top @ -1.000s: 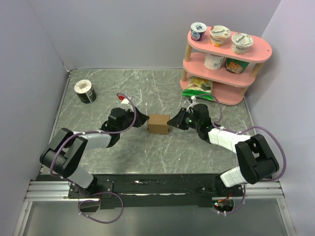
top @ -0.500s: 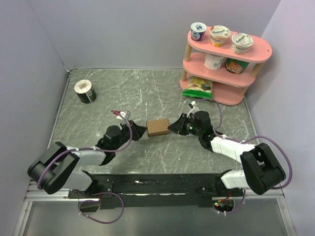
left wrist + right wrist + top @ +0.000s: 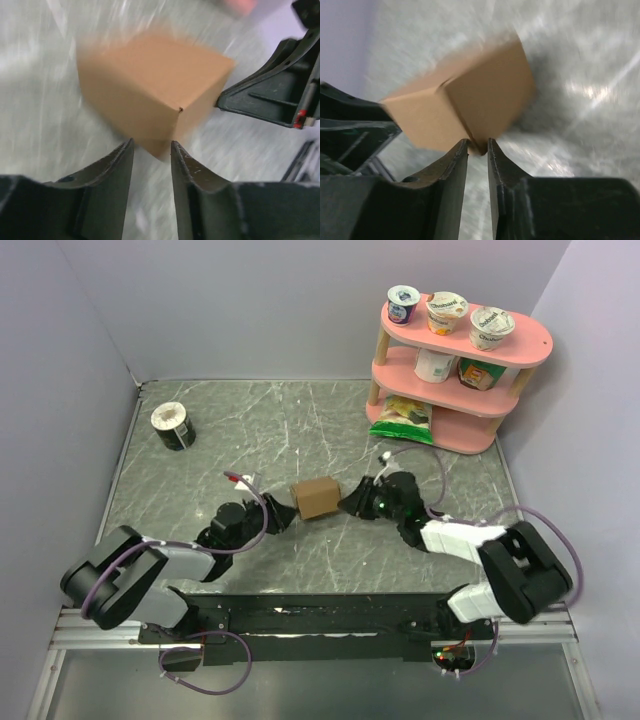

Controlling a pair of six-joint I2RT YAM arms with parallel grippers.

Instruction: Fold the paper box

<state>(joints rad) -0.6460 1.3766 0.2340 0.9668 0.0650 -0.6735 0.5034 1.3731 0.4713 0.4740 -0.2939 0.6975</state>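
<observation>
Cardboard box (image 3: 318,498), formed into a closed cuboid, sat tilted mid-counter (image 3: 300,420) between my pincers. My right pincer (image 3: 478,144) nipped its lower corner in a narrow gap. My left pincer (image 3: 151,146) stood slightly apart at another corner, gripping nothing. I judged the step as final squaring. The next move called for seating the box flat, then release.

A blurred, tilted paper box (image 3: 150,85) dips one corner between the slightly parted jaws of the left end effector (image 3: 152,147).

- No lettering can be read anywhere.
- Printed lids of the white plastic yogurt cups (image 3: 447,306) on the pink rounded shelf (image 3: 520,340), at the grey marbled table's (image 3: 300,420) far right corner: too small to read.
</observation>
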